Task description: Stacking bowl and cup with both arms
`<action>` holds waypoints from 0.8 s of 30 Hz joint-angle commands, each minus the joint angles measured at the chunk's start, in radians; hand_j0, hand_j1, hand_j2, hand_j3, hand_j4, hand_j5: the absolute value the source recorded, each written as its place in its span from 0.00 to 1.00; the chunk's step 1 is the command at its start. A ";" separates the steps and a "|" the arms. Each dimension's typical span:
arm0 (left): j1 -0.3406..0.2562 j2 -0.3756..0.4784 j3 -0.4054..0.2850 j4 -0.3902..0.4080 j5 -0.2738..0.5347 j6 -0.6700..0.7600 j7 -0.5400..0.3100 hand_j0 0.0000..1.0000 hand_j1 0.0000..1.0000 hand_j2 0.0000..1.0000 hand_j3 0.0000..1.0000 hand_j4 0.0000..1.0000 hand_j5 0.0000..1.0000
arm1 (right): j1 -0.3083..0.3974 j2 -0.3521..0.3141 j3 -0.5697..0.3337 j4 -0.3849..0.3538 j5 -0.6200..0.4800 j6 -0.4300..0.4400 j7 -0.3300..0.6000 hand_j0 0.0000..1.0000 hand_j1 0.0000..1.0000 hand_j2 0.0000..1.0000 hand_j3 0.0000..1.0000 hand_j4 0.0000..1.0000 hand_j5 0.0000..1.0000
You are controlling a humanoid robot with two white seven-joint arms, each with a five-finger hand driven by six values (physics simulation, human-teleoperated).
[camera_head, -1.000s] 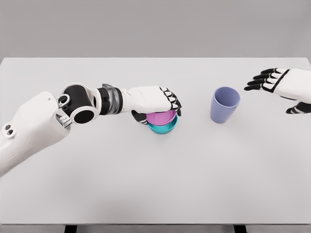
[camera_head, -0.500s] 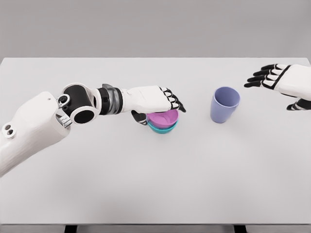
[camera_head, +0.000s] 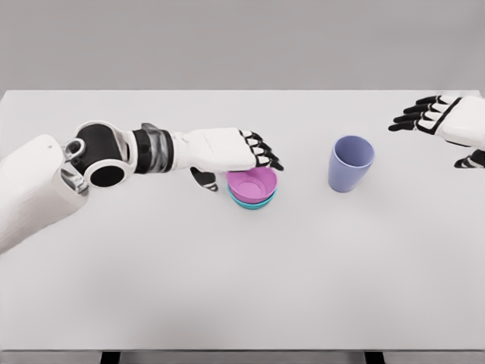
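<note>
Both hands, left point(camera_head: 227, 152) and right point(camera_head: 447, 125), fingers spread.

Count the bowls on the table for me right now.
2, nested at mid-table: the pink bowl sits inside the teal bowl, just under the open left hand. The lavender cup stands apart to the right. Nothing seems hidden.

Open table around the cup

The lavender cup point(camera_head: 351, 163) stands alone, bare table point(camera_head: 242, 288) on every side; the left hand point(camera_head: 231, 152) overhangs the stacked bowls point(camera_head: 252, 188).
</note>
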 commanded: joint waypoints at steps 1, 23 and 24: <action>0.000 0.046 0.006 -0.032 0.046 -0.038 0.000 1.00 1.00 1.00 1.00 1.00 1.00 | 0.000 -0.001 -0.001 -0.018 -0.005 0.003 -0.001 1.00 1.00 1.00 1.00 1.00 1.00; 0.362 0.529 0.290 0.157 1.184 -0.347 0.000 1.00 1.00 1.00 1.00 1.00 1.00 | -0.063 0.008 0.048 -0.017 0.003 0.003 -0.001 1.00 1.00 1.00 1.00 1.00 1.00; 0.385 0.515 0.291 0.174 1.209 -0.347 0.000 1.00 1.00 1.00 1.00 1.00 1.00 | -0.103 0.003 0.085 -0.017 0.003 0.003 -0.001 1.00 1.00 1.00 1.00 1.00 1.00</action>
